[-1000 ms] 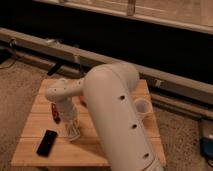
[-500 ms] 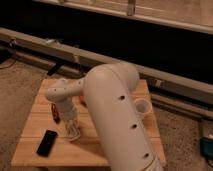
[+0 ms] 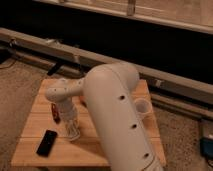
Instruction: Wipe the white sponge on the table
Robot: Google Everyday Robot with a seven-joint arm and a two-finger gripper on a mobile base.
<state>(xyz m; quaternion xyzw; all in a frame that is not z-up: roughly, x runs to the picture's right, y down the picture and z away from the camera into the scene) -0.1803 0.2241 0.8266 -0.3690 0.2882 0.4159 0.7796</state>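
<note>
We find no change over the last second: the gripper [image 3: 73, 131] stays closed on something, tip down on the table [image 3: 85, 150], near the black phone [image 3: 46, 142]. The white sponge, presumably beneath it, is hidden; wiping appears paused.

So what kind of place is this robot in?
Probably an indoor office or lab corner: a low wooden table on speckled carpet, beside a long dark window wall. The gripper points down at the table near a black phone.

My gripper [image 3: 73, 133] low over the table [image 3: 35, 118], phone [image 3: 46, 142] near its front-left, cup [image 3: 142, 106] well off to its right.
</note>
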